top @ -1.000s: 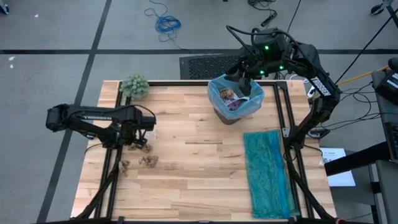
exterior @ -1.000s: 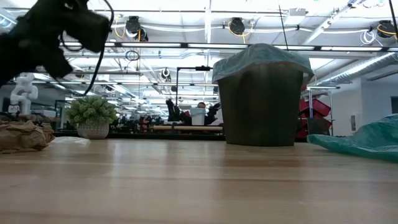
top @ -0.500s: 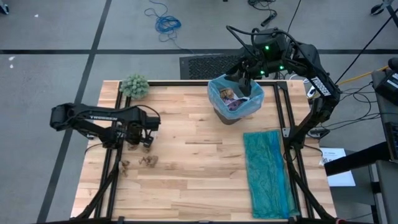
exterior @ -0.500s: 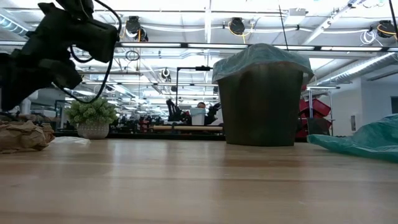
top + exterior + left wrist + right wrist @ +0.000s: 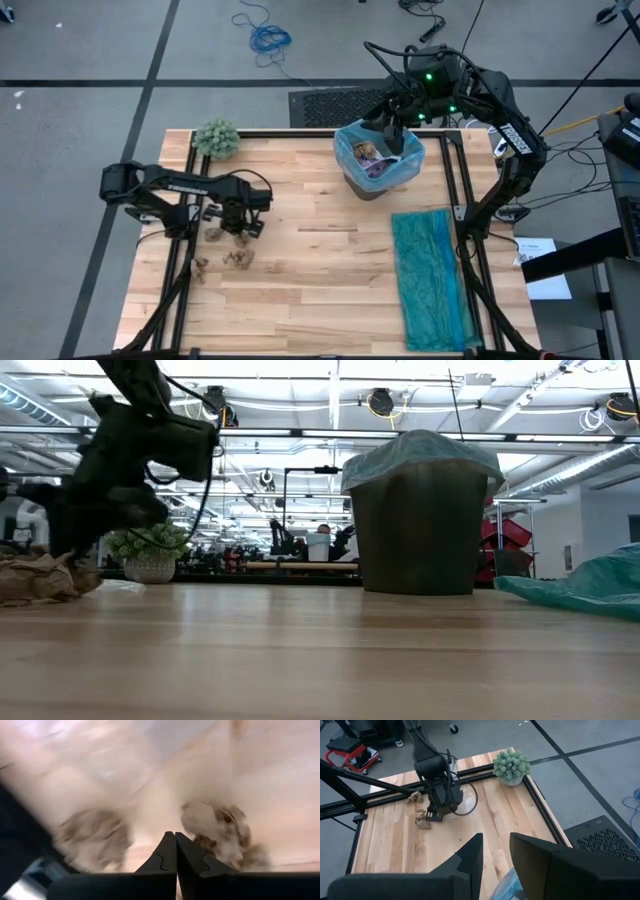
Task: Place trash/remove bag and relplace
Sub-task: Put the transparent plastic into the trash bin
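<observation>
High view is showing the left gripper (image 5: 243, 226) hanging over the brown scraps of trash (image 5: 228, 250) at the left side of the wooden table (image 5: 310, 290), its arm partly covering one wad so that only pieces are showing around it. Its two fingers (image 5: 172, 852) are pressed flat together in the left wrist view with nothing between them; the wads below them there are smeared and hard to make out. In the low view the same arm is appearing as a dark blur above a crumpled brown heap (image 5: 40, 576) cut off by the picture's edge.

The right gripper (image 5: 392, 132) is sitting at the far rim of the bin (image 5: 378, 160), which is wearing the bag (image 5: 350, 152), light blue, with brown and purple scraps lying inside. Its fingers (image 5: 470, 855) are standing slightly apart in the right wrist view, a corner of blue plastic peeking just below them; whether they are pinching it is not visible.

A teal-green bag (image 5: 432, 280) is lying flat on the right of the table, and a fuzzy green plant (image 5: 216, 137) is standing at the far left corner.
</observation>
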Available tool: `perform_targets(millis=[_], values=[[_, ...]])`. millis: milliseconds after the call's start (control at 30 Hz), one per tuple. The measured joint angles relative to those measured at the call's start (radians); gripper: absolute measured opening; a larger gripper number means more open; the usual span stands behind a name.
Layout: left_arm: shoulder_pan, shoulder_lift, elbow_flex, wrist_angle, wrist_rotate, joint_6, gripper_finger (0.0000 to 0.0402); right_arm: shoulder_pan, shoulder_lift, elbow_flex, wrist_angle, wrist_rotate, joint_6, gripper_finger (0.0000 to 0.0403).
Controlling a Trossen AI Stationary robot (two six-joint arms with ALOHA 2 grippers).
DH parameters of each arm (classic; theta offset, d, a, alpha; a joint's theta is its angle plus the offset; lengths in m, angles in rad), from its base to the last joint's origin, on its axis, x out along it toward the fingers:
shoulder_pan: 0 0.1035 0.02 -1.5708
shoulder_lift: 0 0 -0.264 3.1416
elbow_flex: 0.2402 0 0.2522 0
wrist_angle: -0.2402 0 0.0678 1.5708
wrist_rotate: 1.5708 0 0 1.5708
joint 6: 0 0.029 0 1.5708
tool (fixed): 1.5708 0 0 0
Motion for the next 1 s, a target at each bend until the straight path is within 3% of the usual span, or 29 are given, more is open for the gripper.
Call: perform_targets(millis=[200, 300, 500, 700, 900, 1000], values=[[0.000, 0.076, 0.005, 0.232, 0.053, -0.006, 0.0000, 0.000, 0.000, 0.000, -0.001, -0.001, 0.000, 0.0088], [0.000, 0.084, 0.066, 0.238, 0.057, -0.004, 0.0000, 0.000, 0.000, 0.000, -0.001, -0.001, -0.001, 0.0088], [0.044, 0.084, 0.170, 0.006, -0.072, 0.070, 0.0000, 0.000, 0.000, 0.000, 0.000, -0.002, -0.031, 0.0088], [0.163, 0.090, 0.122, 0.018, -0.133, 0.101, 0.0000, 0.000, 0.000, 0.000, 0.000, -0.002, -0.052, 0.0088], [0.303, 0.097, 0.120, 0.045, -0.298, 0.159, 0.0000, 0.005, -0.001, 0.000, 0.000, -0.002, -0.056, 0.0088], [0.361, 0.127, 0.105, 0.110, -0.299, 0.189, 0.0000, 0.005, -0.001, 0.000, 0.000, -0.002, -0.055, 0.0088]])
